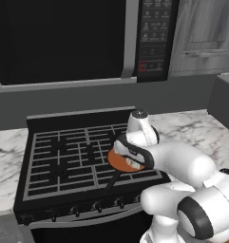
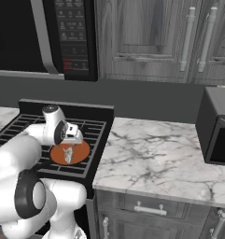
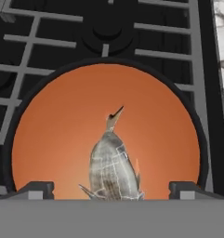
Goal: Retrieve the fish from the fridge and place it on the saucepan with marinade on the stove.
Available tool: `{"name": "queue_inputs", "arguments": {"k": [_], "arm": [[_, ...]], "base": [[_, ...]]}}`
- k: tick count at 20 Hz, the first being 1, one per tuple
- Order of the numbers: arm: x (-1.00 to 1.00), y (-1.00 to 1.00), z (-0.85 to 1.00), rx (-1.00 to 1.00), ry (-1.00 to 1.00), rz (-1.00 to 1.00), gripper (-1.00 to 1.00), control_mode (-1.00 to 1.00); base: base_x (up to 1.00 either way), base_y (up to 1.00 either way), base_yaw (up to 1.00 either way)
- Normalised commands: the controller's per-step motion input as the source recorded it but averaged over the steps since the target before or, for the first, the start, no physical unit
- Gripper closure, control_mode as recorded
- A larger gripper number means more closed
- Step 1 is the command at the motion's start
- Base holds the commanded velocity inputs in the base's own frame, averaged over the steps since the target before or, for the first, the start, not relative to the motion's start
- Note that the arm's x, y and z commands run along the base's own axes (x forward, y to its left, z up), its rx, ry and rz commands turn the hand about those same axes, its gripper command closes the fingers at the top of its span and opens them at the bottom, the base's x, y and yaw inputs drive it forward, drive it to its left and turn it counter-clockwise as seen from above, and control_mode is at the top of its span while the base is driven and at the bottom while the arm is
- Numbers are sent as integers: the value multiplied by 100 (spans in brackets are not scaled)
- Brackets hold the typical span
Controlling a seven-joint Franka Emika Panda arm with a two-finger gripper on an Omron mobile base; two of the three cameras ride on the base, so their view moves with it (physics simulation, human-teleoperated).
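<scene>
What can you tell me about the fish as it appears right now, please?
The fish is a small, pale grey-white speckled piece with a pointed snout and small fins. It lies on the flat orange-brown inside of the saucepan, which sits on the stove grates. In the hand view it lies between the fingertips of the open gripper, apart from both. In the right base view it shows as a small pale shape near the pan's middle.

Matt grey metal grates (image 3: 34, 37), veined marble counter (image 2: 160, 154) (glossy), wood-grain cabinets (image 2: 146, 37).

fish (image 3: 111, 169): grey speckled, lying in saucepan (image 3: 53, 139) | orange-brown inside, on stove (image 3: 48, 42)
</scene>
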Motion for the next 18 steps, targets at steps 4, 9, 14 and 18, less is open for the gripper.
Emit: {"name": "queue_inputs", "arguments": {"k": [4, 9, 14, 18], "arm": [[-46, -5, 42, 0, -6, 0, -100, -100], [-66, -11, 49, 0, -5, 0, -100, -100], [-78, -16, 54, 0, -6, 0, -100, -100], [-84, -17, 58, 0, -6, 0, -100, -100]], "base": [[0, 0, 0], [0, 0, 0], [0, 0, 0], [0, 0, 0]]}}
